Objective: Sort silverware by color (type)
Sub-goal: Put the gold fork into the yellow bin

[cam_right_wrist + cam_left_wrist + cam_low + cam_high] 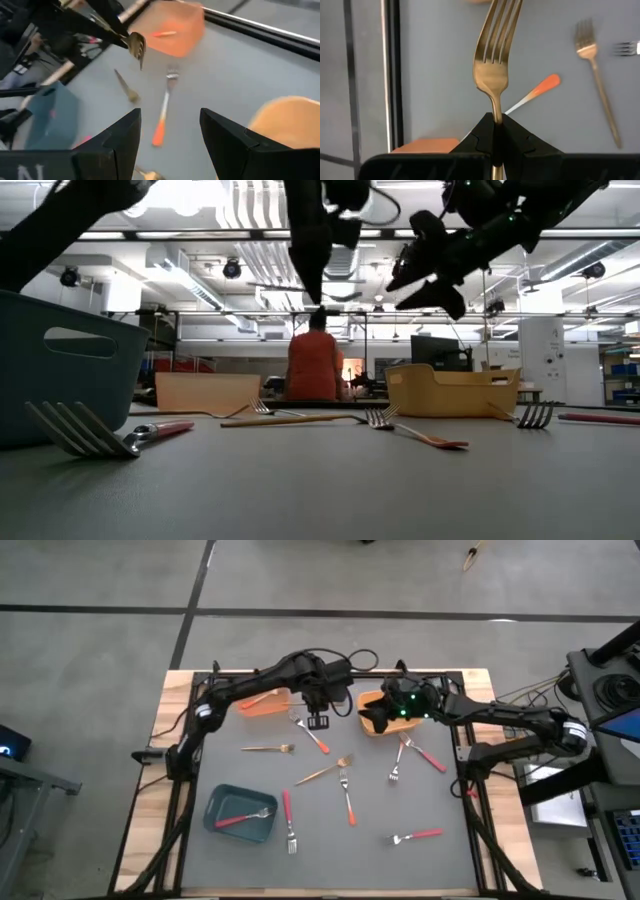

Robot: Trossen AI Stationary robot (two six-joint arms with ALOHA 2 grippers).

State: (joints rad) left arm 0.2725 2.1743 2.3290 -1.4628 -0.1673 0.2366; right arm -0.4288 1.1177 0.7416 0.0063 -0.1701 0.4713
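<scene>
Gold fork point(492, 60) clenched in left tool point(496, 131); right tool point(170, 132) spread, seemingly above yellow-orange bin point(372, 726).

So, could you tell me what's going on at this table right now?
The robot is sorting forks into bins. The left gripper is shut on a gold fork, holding it above the table between the orange bin and the yellow-orange bin. The right gripper is open and empty above the yellow-orange bin. One red-handled fork already lies in the teal bin; several other forks remain scattered on the mat.
</scene>
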